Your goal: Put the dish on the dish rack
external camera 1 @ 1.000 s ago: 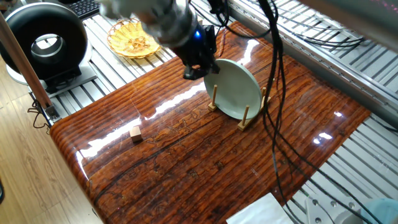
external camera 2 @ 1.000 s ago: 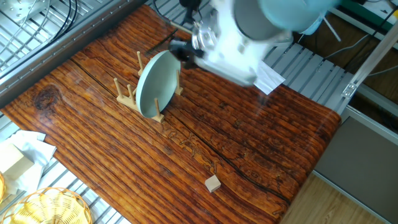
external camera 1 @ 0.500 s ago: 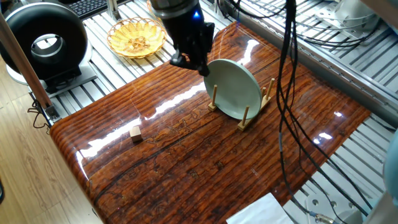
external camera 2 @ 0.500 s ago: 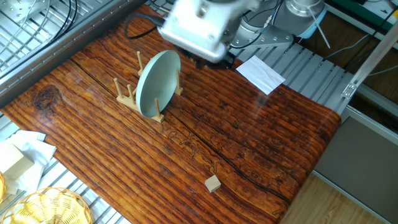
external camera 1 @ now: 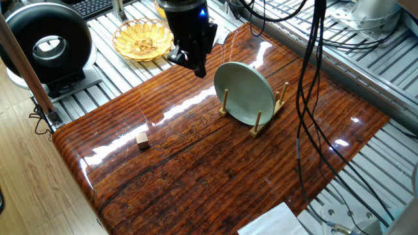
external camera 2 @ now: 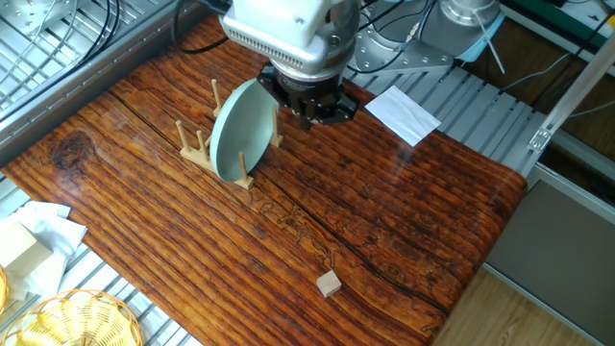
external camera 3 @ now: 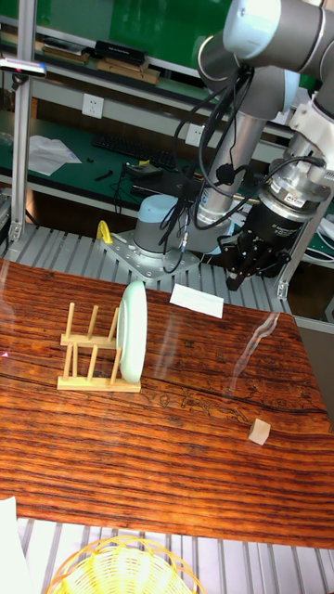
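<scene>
Glossy round dish upright in pegged wooden rack

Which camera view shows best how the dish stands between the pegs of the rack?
The tall fixed view: the dish stands edge-on, upright in the dish rack. Both other fixed views show its face, hiding pegs.

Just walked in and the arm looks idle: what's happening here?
The dish already stands on edge between the pegs of the rack. The gripper holds nothing and hangs above the table, off to the side of the dish and apart from it. Whether its jaws are open is hard to tell.
</scene>
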